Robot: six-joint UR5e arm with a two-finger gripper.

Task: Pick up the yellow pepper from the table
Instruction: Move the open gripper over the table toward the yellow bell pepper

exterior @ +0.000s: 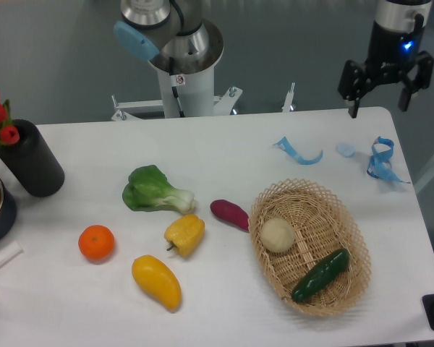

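The yellow pepper (184,234) lies on the white table (217,144), a small lobed yellow fruit with a short dark stem, just below the bok choy and left of the purple vegetable. My gripper (378,107) hangs open high over the table's far right corner, its two dark fingers spread with nothing between them. It is far from the pepper, up and to the right.
An orange (96,242) and a long yellow mango-shaped fruit (157,281) lie near the pepper, with bok choy (155,190) and a purple vegetable (230,214). A wicker basket (272,195) holds a pale round item and a cucumber. Blue ribbons (380,160) lie at the back right; a black vase (30,160) stands left.
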